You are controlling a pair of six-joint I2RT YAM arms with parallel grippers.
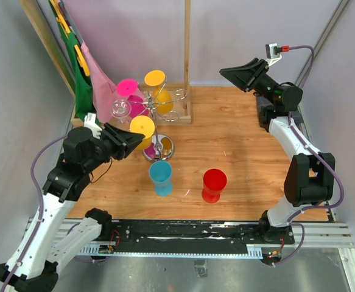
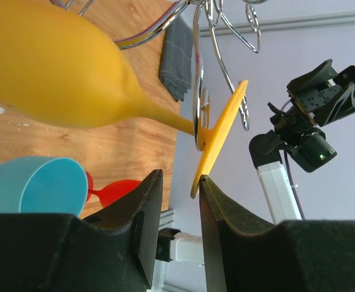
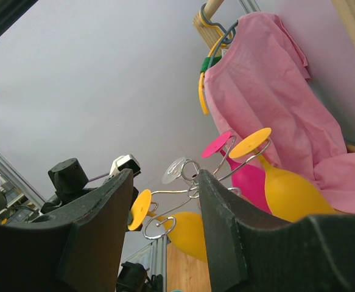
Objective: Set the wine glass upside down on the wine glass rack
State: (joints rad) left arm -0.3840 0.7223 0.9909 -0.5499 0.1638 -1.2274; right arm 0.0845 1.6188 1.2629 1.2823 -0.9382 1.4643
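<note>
The left gripper is partly open. Its fingers stand on each side of the foot edge of the yellow glass and do not pinch it. The glass hangs upside down, its stem in a loop of the rack. The right gripper is raised far to the right, jaws apart and empty.

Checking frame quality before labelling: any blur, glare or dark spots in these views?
Top external: evenly lit and sharp, with a slight glint on the base of the wine glass rack. Left wrist: the bowl of the yellow wine glass is close and soft, and the rack wires reflect brightly. Right wrist: the fingers are dark and show little detail.
</note>
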